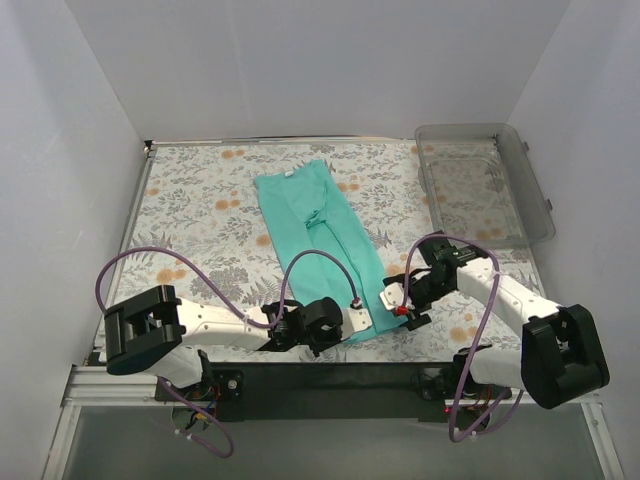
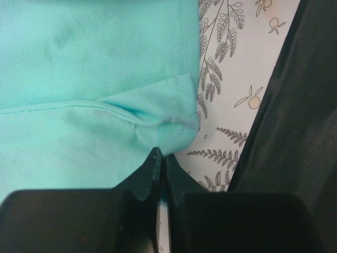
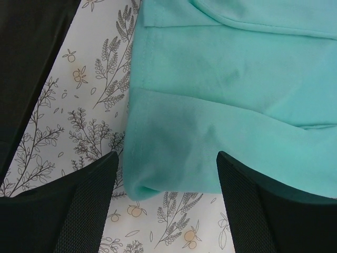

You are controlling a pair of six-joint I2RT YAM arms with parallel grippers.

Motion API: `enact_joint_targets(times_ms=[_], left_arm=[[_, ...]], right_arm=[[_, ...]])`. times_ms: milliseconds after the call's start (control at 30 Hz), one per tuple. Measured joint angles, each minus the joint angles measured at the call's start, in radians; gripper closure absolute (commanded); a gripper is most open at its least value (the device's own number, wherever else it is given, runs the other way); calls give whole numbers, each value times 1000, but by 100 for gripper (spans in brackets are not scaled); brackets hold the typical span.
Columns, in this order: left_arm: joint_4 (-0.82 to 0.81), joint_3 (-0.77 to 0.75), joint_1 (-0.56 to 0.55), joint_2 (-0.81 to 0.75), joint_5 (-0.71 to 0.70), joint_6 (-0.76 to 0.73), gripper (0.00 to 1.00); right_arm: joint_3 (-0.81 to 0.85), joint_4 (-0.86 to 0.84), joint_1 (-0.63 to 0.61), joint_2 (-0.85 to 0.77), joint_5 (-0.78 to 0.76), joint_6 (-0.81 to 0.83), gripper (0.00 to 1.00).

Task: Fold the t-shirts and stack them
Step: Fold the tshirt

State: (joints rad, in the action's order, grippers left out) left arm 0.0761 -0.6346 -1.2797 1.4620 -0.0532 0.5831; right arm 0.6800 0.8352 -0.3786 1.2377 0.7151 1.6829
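T-shirt corner between closed left jaws

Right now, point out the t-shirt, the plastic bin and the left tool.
t-shirt [image 1: 310, 215]: top view, middle of the cloth.
plastic bin [image 1: 536, 196]: top view, right wall.
left tool [image 2: 160, 158]: left wrist view, between its closed tips.

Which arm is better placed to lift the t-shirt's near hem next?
Left. The left end effector is shut on a near corner of the t-shirt, with the fabric puckered at its tips. The right end effector stands open, straddling the other corner without pinching it; it would have to close first.
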Motion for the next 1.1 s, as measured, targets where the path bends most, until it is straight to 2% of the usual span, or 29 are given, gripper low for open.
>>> enact_joint_targets(times_ms=[133,267,567,733,900,1100], left_arm=[[3,4,0,-7,0,1,100],[7,6,0,-11,0,5,100],[6,6,0,-11,-1,17,100],[12,6,0,-18,0,20,100],[25,13,0,-27,1,22,100],[22,19,0,-39,14,23,100]], right_arm=[[-8,-5,-38,-3,-20,-1,35],[-41,-10,-83,-45,-55,-4,43],[-150,-83,-154,-84,-150,-67,46],[-155,-145,-181,-85,-166,-130,49],[-168,-213,-193,-84,-170,-164,59],[-193,-286,-205,-88,-183,-181,80]])
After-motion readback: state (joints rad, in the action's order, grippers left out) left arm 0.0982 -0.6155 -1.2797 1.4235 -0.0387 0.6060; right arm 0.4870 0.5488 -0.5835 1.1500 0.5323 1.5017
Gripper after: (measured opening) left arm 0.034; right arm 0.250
